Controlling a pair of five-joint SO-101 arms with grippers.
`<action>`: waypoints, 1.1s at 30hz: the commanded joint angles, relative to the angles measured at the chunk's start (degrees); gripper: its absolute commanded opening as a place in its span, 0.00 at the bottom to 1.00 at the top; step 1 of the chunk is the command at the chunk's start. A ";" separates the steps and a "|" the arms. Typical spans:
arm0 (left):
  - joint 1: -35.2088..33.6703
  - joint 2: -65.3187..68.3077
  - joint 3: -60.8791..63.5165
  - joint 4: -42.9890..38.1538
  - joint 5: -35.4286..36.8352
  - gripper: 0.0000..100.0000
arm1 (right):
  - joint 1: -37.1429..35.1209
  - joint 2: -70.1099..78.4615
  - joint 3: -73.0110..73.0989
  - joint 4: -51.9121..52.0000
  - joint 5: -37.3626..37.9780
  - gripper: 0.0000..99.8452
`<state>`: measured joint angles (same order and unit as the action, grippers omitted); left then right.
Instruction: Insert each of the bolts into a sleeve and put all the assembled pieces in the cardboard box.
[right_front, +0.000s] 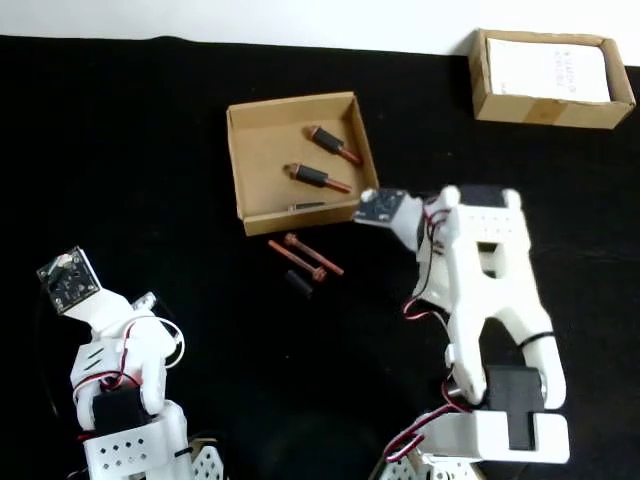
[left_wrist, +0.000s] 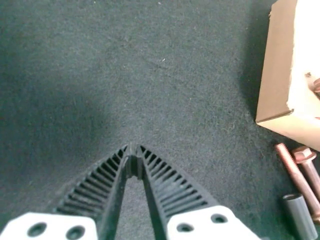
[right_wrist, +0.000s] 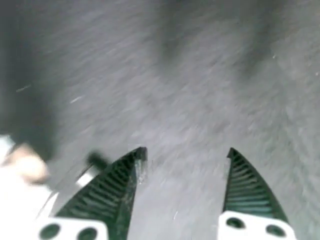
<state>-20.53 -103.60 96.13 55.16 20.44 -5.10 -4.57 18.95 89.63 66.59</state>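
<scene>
Cardboard box (right_front: 262, 120) sat open mid-table on the black cloth (right_front: 150, 150). It held two assembled pieces (right_front: 333, 145), each a bolt in a sleeve, lying apart from each other. A third thin item (right_front: 308, 206) lay against the near wall, too small to identify. Just outside that wall lay two loose bolts (right_front: 297, 259) side by side, with one bare sleeve (right_front: 297, 284) next to them. Left gripper (left_wrist: 134, 150) hung low over bare cloth, jaws pressed together and empty. Right gripper (right_wrist: 187, 152) was spread wide with nothing between the fingers; its arm stood beside the box's near corner.
</scene>
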 joint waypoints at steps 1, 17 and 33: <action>0.84 -0.13 1.01 0.18 -0.35 0.03 | 0.31 -3.82 -6.46 11.21 -5.19 0.23; 1.27 -0.04 1.01 0.44 -0.53 0.03 | -0.31 -10.15 12.70 5.49 -70.86 0.23; 4.00 14.55 1.45 -9.93 -5.36 0.03 | 16.66 -10.24 24.13 -2.95 -79.38 0.23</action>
<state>-17.45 -90.33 96.13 47.34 15.43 8.26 -12.84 42.15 87.16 -14.37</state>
